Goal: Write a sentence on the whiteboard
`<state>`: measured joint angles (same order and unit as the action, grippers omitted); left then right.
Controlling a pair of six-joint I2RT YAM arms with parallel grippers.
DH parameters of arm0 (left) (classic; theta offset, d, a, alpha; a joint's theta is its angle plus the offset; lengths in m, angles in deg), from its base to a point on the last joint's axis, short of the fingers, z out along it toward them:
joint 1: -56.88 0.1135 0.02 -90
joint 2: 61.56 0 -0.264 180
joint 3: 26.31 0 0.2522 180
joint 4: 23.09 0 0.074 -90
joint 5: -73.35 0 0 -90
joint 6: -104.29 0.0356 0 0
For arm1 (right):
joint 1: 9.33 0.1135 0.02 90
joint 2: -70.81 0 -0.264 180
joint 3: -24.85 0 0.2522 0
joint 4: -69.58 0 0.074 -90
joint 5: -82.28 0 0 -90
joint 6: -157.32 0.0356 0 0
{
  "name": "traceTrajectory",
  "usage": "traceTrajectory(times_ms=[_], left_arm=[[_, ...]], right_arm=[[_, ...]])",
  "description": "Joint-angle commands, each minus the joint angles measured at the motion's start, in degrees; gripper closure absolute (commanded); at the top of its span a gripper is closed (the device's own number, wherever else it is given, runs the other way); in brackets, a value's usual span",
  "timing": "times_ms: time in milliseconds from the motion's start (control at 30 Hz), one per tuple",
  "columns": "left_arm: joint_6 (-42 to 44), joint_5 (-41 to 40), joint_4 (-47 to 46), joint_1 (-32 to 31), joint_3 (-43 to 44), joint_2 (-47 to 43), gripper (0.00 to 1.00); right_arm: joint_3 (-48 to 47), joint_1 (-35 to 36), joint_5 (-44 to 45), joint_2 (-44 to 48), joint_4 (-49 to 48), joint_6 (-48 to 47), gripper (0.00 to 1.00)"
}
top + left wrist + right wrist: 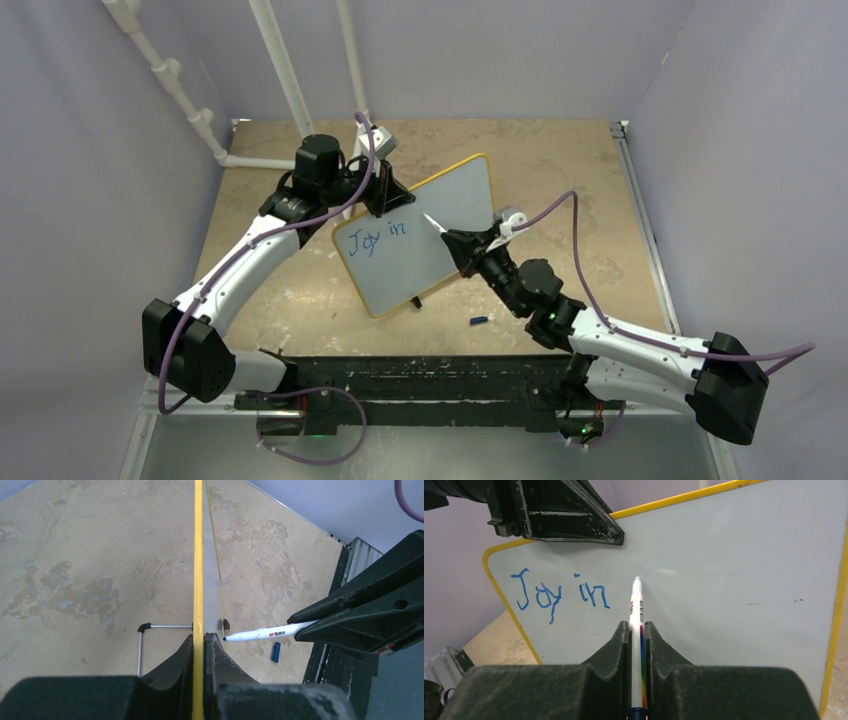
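The whiteboard (430, 235) with its yellow rim stands tilted on the table. My left gripper (383, 203) is shut on its top edge; in the left wrist view the rim (198, 555) runs edge-on between the fingers (200, 647). Blue words "Joy in" (559, 595) stand at the board's (734, 570) upper left, also seen from above (372, 240). My right gripper (462, 245) is shut on a white marker (637, 605), its tip at or just off the board right of "in". The marker also shows in the left wrist view (260, 633).
A blue marker cap (479, 321) lies on the table near the right arm, also in the left wrist view (275, 651). The board's wire stand (142, 640) rests on the table. White pipes (180, 85) run along the back left wall.
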<state>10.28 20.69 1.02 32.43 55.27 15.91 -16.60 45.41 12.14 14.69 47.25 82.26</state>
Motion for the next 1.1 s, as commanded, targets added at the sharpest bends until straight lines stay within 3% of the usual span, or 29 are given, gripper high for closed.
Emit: traceTrajectory(times_ms=[0, 433, 1067], left_arm=[[1.69, 0.45, -2.88, 0.05, 0.0, 0.14, 1.0], [2.12, 0.42, -2.71, 0.1, -0.35, -0.04, 1.0], [2.14, 0.61, -2.7, 0.1, -0.38, -0.39, 1.0]], right_arm=[[-1.65, -0.17, -1.92, -1.33, -3.57, -1.22, 1.0], [-1.85, -0.25, 0.42, -3.07, -4.29, -0.85, 1.0], [-0.68, -0.24, -3.64, -4.61, -1.88, -0.49, 1.0]])
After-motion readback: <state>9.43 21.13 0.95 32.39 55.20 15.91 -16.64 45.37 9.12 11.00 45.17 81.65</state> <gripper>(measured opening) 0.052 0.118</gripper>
